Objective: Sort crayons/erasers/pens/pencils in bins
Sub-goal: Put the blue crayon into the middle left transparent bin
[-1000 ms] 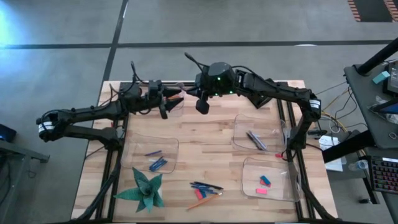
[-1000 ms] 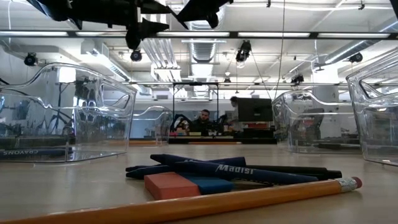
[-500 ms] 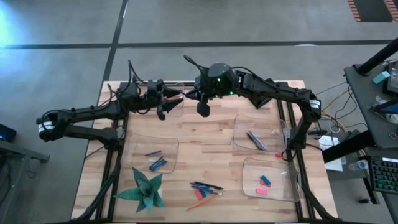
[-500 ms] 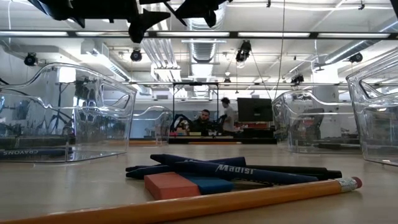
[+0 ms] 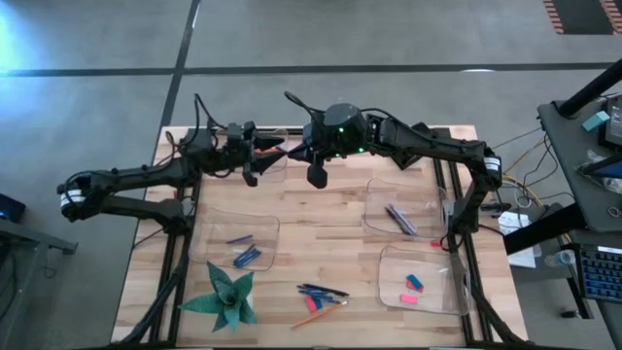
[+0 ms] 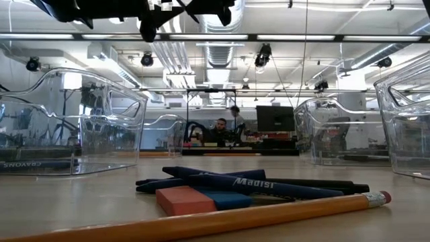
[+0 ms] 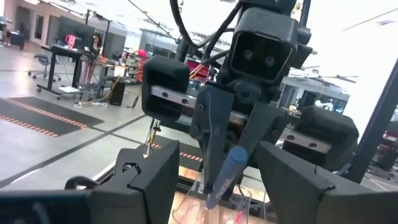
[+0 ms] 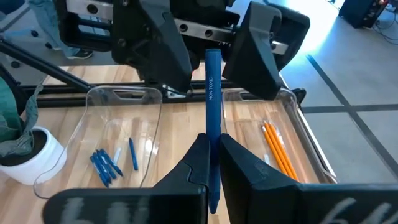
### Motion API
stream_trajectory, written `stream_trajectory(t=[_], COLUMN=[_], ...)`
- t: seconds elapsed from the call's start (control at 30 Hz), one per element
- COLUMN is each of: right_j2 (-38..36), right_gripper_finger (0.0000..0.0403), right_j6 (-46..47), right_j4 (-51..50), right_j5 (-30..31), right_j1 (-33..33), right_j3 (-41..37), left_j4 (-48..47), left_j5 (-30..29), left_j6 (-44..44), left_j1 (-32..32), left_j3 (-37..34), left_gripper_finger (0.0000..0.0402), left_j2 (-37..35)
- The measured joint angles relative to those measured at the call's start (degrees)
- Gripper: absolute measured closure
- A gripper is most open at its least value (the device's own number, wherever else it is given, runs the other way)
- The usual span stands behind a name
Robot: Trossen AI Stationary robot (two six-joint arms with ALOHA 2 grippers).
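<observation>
My right gripper (image 8: 212,140) is shut on a blue pen (image 8: 212,93), high over the table's far side (image 5: 296,151). My left gripper (image 7: 217,152) faces it head-on and is open. Its two fingers (image 8: 163,46) stand on either side of the pen's free end (image 8: 212,57) without touching it. Below them lies the clear bin with the orange pencils (image 8: 277,146). Blue crayons (image 5: 245,255) lie in the near-left bin, dark pens (image 5: 400,219) in the right bin, and erasers (image 5: 414,282) in the near-right bin. My right gripper pinches the blue pen between its two fingers, at the stretch just ahead of the fingertips (image 8: 212,127). The pen runs along the fingers and sticks out in front of them toward the table's left (image 7: 224,177). It is lifted clear, roughly level, above the pencil bin.
A loose pile of dark pens, a pink and a blue eraser and one orange pencil (image 5: 321,297) lies near the table's near edge. A green potted plant (image 5: 225,297) stands at the near left. Bare wood shows in the table's middle (image 5: 321,233).
My right gripper, with the pen, has edged a little toward the table's near side. The things on the table have kept still.
</observation>
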Motion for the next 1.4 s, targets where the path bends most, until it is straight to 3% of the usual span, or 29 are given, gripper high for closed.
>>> stream_trajectory(t=[0.2, 0.5, 0.87, 1.17, 1.4], right_j2=[0.02, 0.02, 0.02, -1.41, -5.04], right_gripper_finger=[0.039, 0.039, 0.0384, 0.0291, 0.0256], right_j6=[0.22, 0.39, 2.56, 1.95, 2.51], right_j4=[0.49, 0.34, 0.08, -6.63, -17.65], right_j5=[0.03, 0.16, 0.36, 0.72, 1.01], right_j1=[0.0, 0.0, -0.11, -1.64, -3.53], right_j3=[0.02, 0.04, 0.04, 0.09, 0.09], left_j4=[2.99, 6.31, 6.31, 3.91, -8.36], left_j5=[1.63, 2.75, 2.78, 3.17, 3.15], left_j6=[-1.58, -1.38, -2.86, -2.95, -3.82], left_j1=[-0.05, -0.03, -0.03, 0.11, 1.1], left_j3=[-0.07, -0.11, -0.11, -0.13, -0.11], left_gripper_finger=[0.0239, 0.0386, 0.0388, 0.0388, 0.0389], left_j2=[2.45, 4.04, 4.07, 4.09, 2.99])
